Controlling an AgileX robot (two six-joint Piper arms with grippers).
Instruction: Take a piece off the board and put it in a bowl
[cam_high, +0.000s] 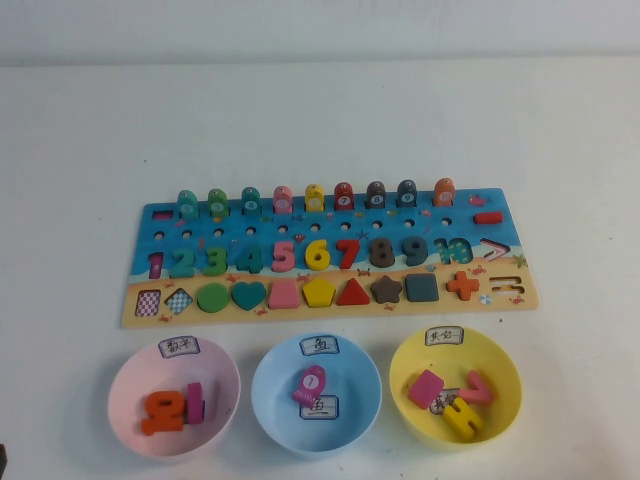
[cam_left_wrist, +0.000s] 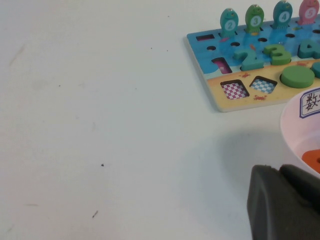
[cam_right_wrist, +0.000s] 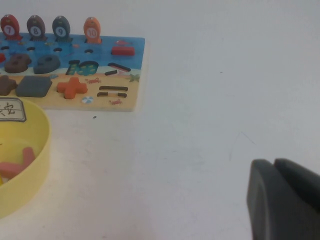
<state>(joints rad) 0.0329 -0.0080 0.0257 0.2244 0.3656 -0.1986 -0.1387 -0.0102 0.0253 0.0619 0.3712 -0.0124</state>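
The coral-pink chevron piece lies inside the yellow bowl, beside a magenta square and a yellow piece. It also shows in the right wrist view, inside the bowl's rim. The board lies across the middle of the table, and its ">" slot is empty. My left gripper is shut and empty, above the table next to the pink bowl. My right gripper is shut and empty, above bare table to the right of the yellow bowl. Only the left gripper shows in the high view.
A pink bowl with orange and magenta pieces and a light-blue bowl with a pink fish piece stand in front of the board, left of the yellow bowl. Fish pegs stand upright along the board's far edge.
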